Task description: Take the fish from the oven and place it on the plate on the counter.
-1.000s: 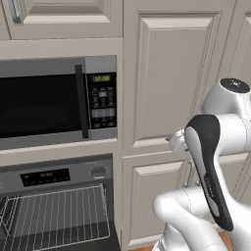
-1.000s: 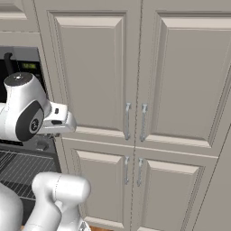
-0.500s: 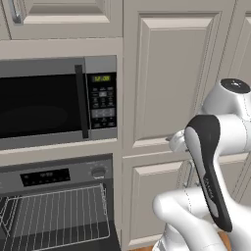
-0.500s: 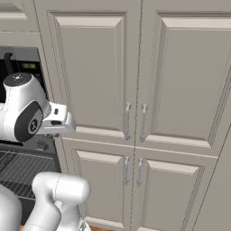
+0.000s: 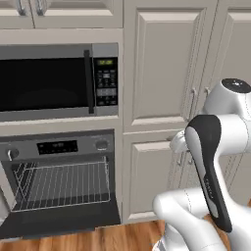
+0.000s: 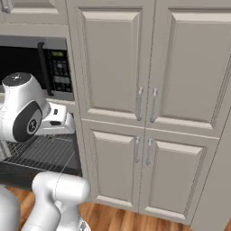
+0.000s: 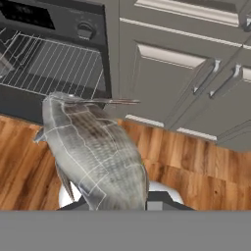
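The fish (image 7: 93, 152) filled the lower middle of the hand view, its body rising from the bottom edge and its tail end pointing to the upper left, with the gripper (image 7: 122, 201) pinched on it at the very bottom of the frame, where the fingertips themselves were mostly hidden behind the fish. The fish was clear of the oven (image 5: 59, 186), which stood with its door down and its wire rack bare at the lower left of the left base view, below the microwave (image 5: 54, 81). In the hand view the oven sat at the upper left, behind the fish, and wooden floor (image 7: 196, 166) lay beneath it. Pale cabinet doors (image 6: 149, 90) took up the middle and right of the right base view. Judging by this, the removal step was done and the carry was in hand. The next move would call for turning toward the counter with the plate, neither in sight, while keeping the grip firm on a slim, possibly slippery body.
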{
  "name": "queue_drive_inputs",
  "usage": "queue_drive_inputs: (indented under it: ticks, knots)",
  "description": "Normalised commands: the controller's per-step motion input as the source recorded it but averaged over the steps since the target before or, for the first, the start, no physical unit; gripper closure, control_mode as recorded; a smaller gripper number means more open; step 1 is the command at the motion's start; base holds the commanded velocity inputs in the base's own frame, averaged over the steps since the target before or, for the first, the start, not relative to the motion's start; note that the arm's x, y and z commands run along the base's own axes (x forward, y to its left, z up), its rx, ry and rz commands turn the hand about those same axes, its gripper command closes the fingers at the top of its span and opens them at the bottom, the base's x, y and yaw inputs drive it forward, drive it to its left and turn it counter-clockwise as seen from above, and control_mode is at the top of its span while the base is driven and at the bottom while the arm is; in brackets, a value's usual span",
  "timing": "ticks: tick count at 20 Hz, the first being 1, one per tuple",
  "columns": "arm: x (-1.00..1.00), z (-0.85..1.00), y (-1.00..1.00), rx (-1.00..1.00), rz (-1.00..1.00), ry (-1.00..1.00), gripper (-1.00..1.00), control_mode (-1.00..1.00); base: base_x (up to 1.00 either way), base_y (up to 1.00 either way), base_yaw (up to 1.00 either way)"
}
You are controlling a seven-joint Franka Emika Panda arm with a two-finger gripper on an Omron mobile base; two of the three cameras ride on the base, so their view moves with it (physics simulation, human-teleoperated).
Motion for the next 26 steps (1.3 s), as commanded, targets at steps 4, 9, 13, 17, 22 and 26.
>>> queue_drive_inputs:
  ticks: [4,9,13,17,22,26]
  knots:
    - [0.00,0.00,0.00,0.00,0.00,0.00,1.00,1.00,-0.85,0.00,0.44]
    - [0.00,0.00,0.00,0.00,0.00,0.00,1.00,1.00,-0.13,0.02,0.65]
    - [0.00,0.00,0.00,0.00,0.00,0.00,1.00,1.00,0.03,0.03,0.96]
    - [0.00,0.00,0.00,0.00,0.00,0.00,1.00,1.00,0.00,0.01,1.00]
    - [0.00,0.00,0.00,0.00,0.00,0.00,1.00,1.00,0.00,0.00,1.00]
    - [0.00,0.00,0.00,0.00,0.00,0.00,1.00,1.00,0.00,0.00,1.00]
